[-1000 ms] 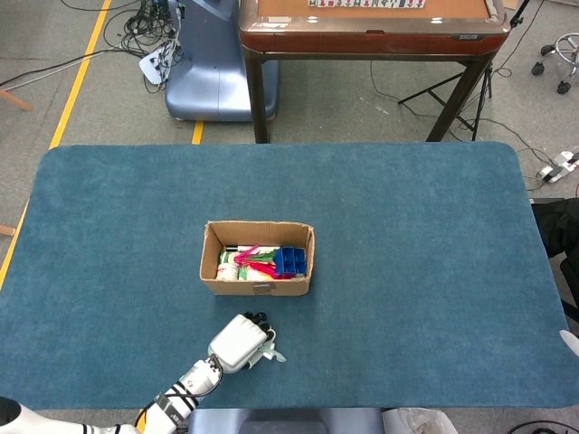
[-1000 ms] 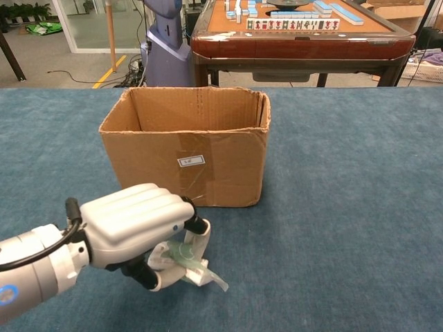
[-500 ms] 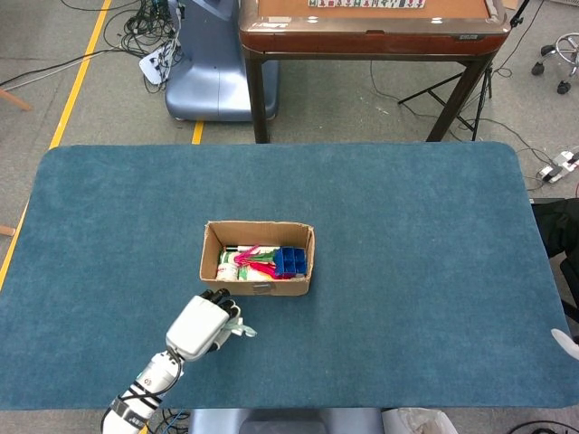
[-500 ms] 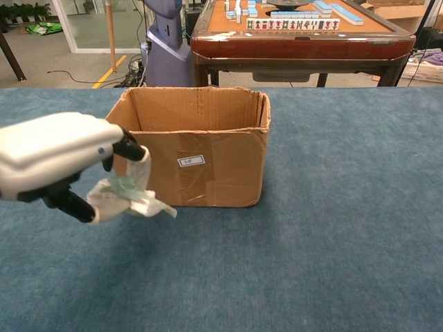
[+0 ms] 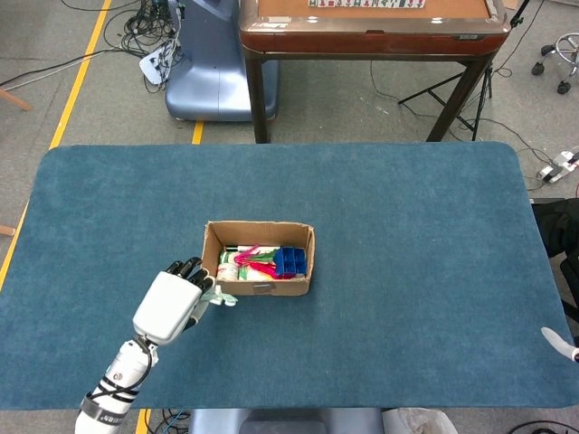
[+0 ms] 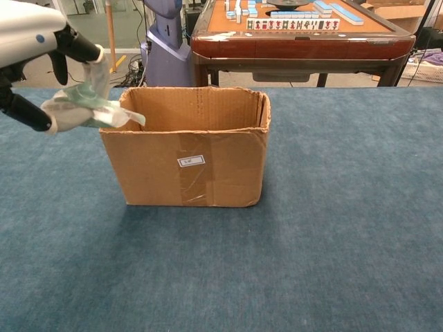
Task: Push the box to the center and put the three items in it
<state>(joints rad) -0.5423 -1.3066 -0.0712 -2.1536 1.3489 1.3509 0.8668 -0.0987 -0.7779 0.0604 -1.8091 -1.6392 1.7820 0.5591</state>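
An open cardboard box (image 5: 258, 259) (image 6: 188, 153) stands near the middle of the blue table. Inside it lie a blue item (image 5: 290, 260), a pink and red item (image 5: 258, 257) and a white and green item (image 5: 228, 267). My left hand (image 5: 170, 305) (image 6: 34, 52) is raised at the box's left side and holds a small pale green and white packet (image 5: 220, 296) (image 6: 93, 108), which hangs at the height of the box's left rim. Only a white tip of my right hand (image 5: 558, 342) shows at the table's right edge.
The blue cloth table (image 5: 407, 235) carries only the box. Behind it stand a brown mahjong table (image 5: 371, 32) (image 6: 297, 34) and a blue-grey machine base (image 5: 213, 68). Cables lie on the floor at the back left.
My left hand has lifted the packet off the table in front of the box and carried it up and to the left, to the box's left rim.
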